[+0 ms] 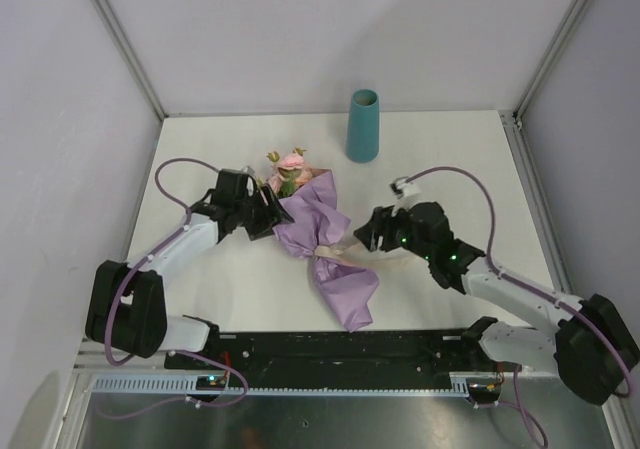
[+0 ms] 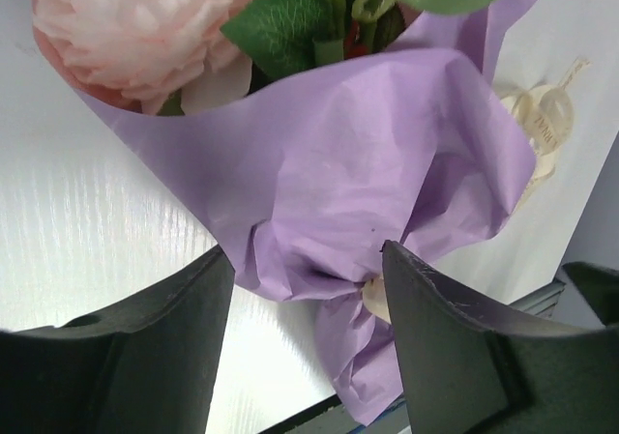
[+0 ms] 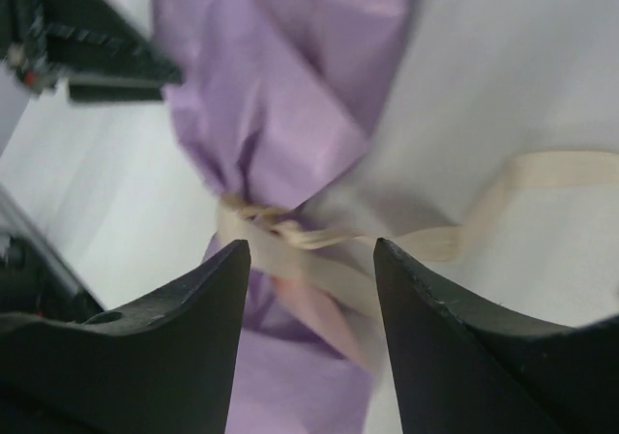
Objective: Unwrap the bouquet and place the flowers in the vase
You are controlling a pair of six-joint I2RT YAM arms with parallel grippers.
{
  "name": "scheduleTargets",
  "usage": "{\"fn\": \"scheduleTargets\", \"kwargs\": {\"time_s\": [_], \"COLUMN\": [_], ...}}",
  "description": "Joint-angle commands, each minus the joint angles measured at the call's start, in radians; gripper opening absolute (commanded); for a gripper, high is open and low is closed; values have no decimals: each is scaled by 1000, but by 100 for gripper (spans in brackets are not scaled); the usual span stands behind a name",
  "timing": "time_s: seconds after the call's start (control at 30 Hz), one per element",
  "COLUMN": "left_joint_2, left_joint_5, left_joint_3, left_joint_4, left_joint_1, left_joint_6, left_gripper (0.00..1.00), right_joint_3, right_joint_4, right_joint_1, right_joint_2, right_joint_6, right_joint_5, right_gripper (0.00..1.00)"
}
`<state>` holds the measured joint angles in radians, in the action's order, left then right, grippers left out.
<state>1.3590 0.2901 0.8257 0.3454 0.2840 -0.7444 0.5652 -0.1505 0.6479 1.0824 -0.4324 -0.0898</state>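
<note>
From above, the bouquet of pink roses wrapped in crinkly purple paper (image 1: 322,237) lies flat in the middle of the white table (image 1: 450,159). The pink flowers with green leaves (image 1: 288,172) poke out at its far end. The tall teal vase (image 1: 363,126) stands upright at the back, well apart from the bouquet. The black left gripper (image 1: 268,219) sits beside the flower end. The black right gripper (image 1: 365,231) sits near the thin cream ribbon (image 1: 335,254), which is tied round the middle.

The left wrist camera shows the left gripper (image 2: 302,279) with its jaws wide apart and holding nothing. The purple paper (image 2: 319,163) bulges into the gap. If the jaws close here they may pinch only paper and tear it. They could also drag the whole bunch along.

The right wrist camera shows the right gripper (image 3: 309,260) with its jaws apart too and nothing in them. The ribbon (image 3: 455,241) runs loose across the gap, and its knot sits near the left finger. A pull on the wrong end might make the knot tighter. A hard pull could slide the bouquet away and bend the roses.
</note>
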Motion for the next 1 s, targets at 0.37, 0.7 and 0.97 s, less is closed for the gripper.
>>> {"fn": "scheduleTargets", "kwargs": {"time_s": [0.37, 0.7, 0.97], "left_joint_2": [-180, -177, -103], "left_joint_5": [-51, -36, -29], "left_joint_3": [-147, -209, -211], "left_joint_4": [-6, -74, -140], "left_joint_1": [70, 82, 83], "left_joint_6": [-24, -59, -71], "left_gripper": [69, 68, 67], "right_joint_3": [72, 83, 147], "right_joint_4": [-233, -297, -330], "right_joint_1": [314, 327, 336], "right_joint_2": [274, 359, 458], "right_joint_6": [134, 138, 117], "right_joint_5": [-29, 114, 240], "right_gripper": [48, 45, 44]}}
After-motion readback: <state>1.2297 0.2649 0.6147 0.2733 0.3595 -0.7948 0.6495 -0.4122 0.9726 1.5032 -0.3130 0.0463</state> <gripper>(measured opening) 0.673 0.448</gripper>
